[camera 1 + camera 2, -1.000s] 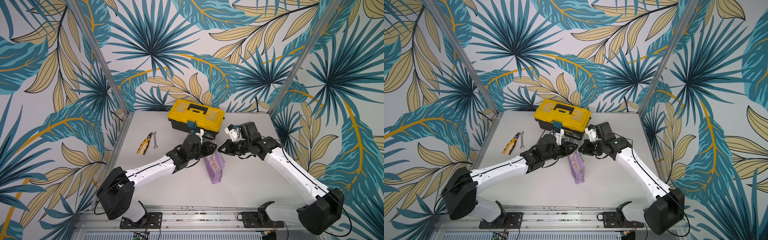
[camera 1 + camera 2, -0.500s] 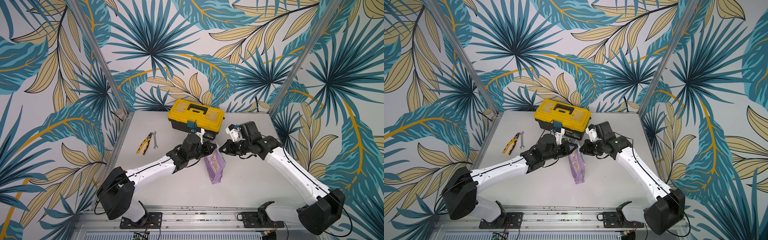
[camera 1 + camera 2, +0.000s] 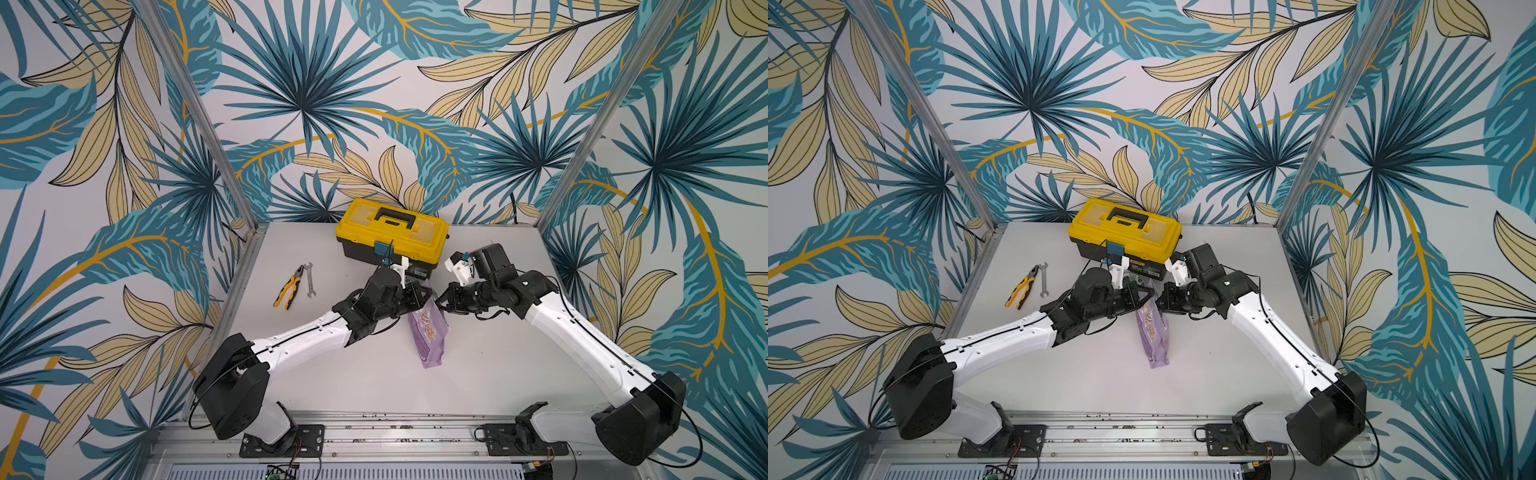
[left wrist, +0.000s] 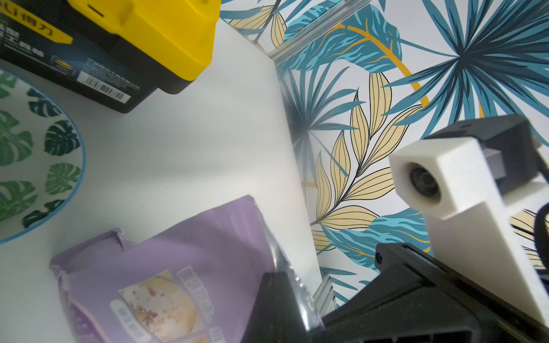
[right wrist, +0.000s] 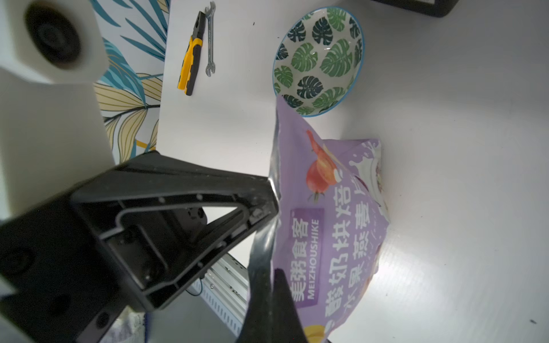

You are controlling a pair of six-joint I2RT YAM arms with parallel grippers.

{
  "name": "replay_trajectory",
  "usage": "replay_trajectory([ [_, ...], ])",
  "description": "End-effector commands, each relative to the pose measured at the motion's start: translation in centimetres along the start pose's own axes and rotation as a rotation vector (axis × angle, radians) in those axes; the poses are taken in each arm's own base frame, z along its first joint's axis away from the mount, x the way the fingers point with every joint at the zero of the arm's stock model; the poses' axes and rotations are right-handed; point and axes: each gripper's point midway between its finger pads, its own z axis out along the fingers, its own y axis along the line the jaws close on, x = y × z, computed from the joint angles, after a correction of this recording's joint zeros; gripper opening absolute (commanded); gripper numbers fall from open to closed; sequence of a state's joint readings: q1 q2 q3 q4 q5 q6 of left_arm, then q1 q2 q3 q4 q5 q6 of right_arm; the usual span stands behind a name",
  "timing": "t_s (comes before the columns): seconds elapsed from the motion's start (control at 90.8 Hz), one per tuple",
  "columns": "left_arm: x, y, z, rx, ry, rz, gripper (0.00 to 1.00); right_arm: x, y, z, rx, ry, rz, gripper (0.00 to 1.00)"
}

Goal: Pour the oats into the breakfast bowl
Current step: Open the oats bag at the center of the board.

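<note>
Right wrist view: pouch (image 5: 326, 222) soft, light, likely slippery film; left jaws, right jaws pinched on mouth edges, best hold there.

Obstacles: toolbox (image 3: 392, 232) back centre, breakfast bowl (image 5: 319, 59) just beside it, oats pouch (image 3: 428, 332) mid-table, pliers (image 3: 288, 289) and wrench (image 3: 309, 280) left; table (image 3: 498, 374) bare front and right.

Left gripper (image 3: 423, 292) clamped, right gripper (image 3: 443, 300) clamped, facing tip to tip
</note>
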State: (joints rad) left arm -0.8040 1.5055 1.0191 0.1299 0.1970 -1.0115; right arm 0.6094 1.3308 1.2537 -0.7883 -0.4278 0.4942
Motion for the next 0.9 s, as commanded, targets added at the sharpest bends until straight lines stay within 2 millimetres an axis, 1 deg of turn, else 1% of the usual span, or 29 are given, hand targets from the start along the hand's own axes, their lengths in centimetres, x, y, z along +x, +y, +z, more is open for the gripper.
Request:
replay_trajectory([
  [0.0, 0.2, 0.1, -0.6, -0.036, 0.018, 0.062, 0.00, 1.1, -1.0, 0.3, 0.062, 0.051, 0.007, 0.00],
  [0.11, 0.2, 0.3, -1.6, -0.104, 0.040, 0.143, 0.00, 0.1, -2.2, -0.9, 0.180, 0.000, -0.010, 0.00],
  [0.231, 0.6, 0.7, -3.1, -0.211, 0.081, 0.261, 0.00, -1.1, -4.0, -2.3, 0.346, -0.062, -0.015, 0.00],
  [0.264, 0.8, 1.1, -3.6, -0.245, 0.096, 0.277, 0.00, -1.5, -4.4, -2.7, 0.388, -0.081, -0.015, 0.00],
  [0.352, 1.0, 1.3, -4.5, -0.288, 0.116, 0.310, 0.00, -2.3, -5.4, -3.5, 0.498, -0.122, -0.019, 0.00],
  [0.429, 0.8, 1.6, -5.4, -0.325, 0.115, 0.331, 0.00, -2.9, -5.5, -3.6, 0.532, -0.135, -0.022, 0.00],
  [0.462, 0.6, 1.6, -5.8, -0.333, 0.107, 0.332, 0.00, -2.9, -5.0, -3.3, 0.505, -0.131, -0.030, 0.00],
  [0.507, 0.3, 1.2, -6.1, -0.321, 0.088, 0.324, 0.00, -3.0, -3.9, -2.7, 0.432, -0.128, -0.039, 0.00],
  [0.518, 0.2, 1.0, -6.2, -0.314, 0.082, 0.320, 0.01, -3.1, -3.5, -2.5, 0.410, -0.130, -0.040, 0.00],
  [0.551, -0.1, 0.5, -6.3, -0.295, 0.065, 0.309, 0.14, -3.1, -2.7, -2.1, 0.356, -0.129, -0.043, 0.00],
  [0.573, -0.2, 0.1, -6.4, -0.280, 0.056, 0.298, 0.20, -3.1, -2.2, -1.8, 0.322, -0.128, -0.044, 0.00],
  [0.65, -0.7, -1.2, -6.3, -0.214, 0.034, 0.249, 0.36, -2.6, -1.2, -0.9, 0.244, -0.105, -0.038, 0.00],
  [0.705, -1.0, -2.0, -6.1, -0.163, 0.024, 0.202, 0.41, -2.3, -1.0, -0.5, 0.214, -0.097, -0.030, 0.00],
  [0.749, -1.1, -2.3, -5.8, -0.128, 0.023, 0.170, 0.47, -1.9, -1.1, -0.2, 0.202, -0.093, -0.022, 0.00],
  [0.782, -1.4, -2.9, -5.5, -0.092, 0.013, 0.146, 0.49, -1.8, -1.1, -0.1, 0.191, -0.097, -0.015, 0.00],
  [0.837, -1.4, -3.0, -4.9, -0.069, 0.021, 0.120, 0.52, -1.3, -1.2, 0.0, 0.171, -0.098, -0.001, 0.00],
  [0.892, -1.5, -3.1, -4.4, -0.063, 0.030, 0.107, 0.56, -1.2, -0.8, 0.0, 0.127, -0.113, 0.013, 0.00],
])
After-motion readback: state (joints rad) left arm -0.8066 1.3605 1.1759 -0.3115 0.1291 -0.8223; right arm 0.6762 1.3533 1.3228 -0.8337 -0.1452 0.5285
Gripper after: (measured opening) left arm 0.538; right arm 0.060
